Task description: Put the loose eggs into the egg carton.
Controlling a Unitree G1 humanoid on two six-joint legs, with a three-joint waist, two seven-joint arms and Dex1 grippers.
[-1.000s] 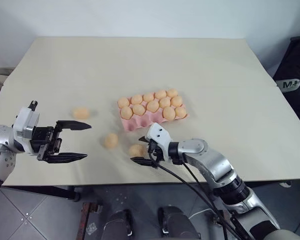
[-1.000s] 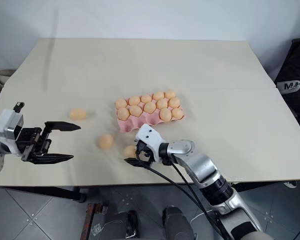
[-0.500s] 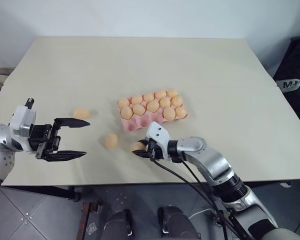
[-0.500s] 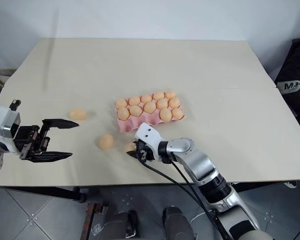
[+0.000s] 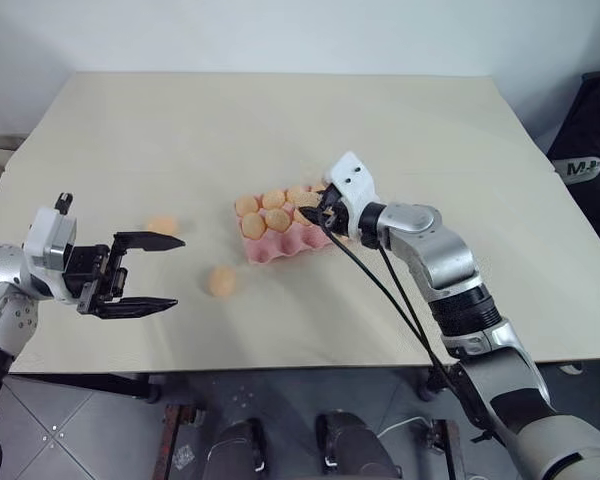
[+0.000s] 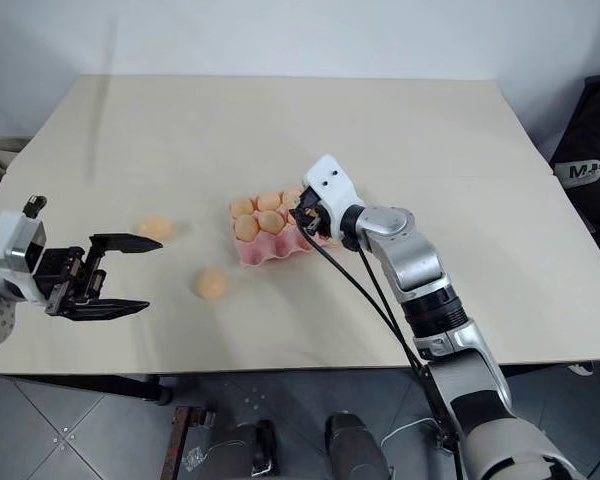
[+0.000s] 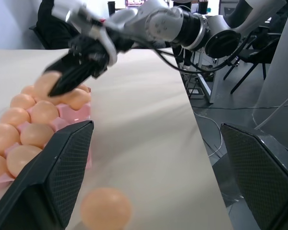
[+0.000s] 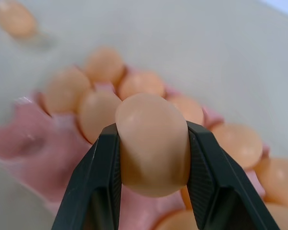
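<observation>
A: What has the right claw [image 8: 152, 143] got?
B: It is clamped on a smooth oval egg [image 8: 152, 143], above the pink scalloped egg carton [image 5: 280, 248].
A: And the left claw [image 5: 140, 272]?
B: Spread wide, holding nothing. Two loose eggs [image 5: 221, 281] lie on the matte beige bench [image 5: 280, 120].

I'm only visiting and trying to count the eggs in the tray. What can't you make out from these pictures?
- Egg carton: in the eye views the right pincer and arm cover its right part, so the filled cups cannot be counted.
- Left wrist view: the carton runs off the edge, and a black finger hides its near corner.
- Right wrist view: the held egg blocks the cups behind it, and everything beyond is blurred.
</observation>
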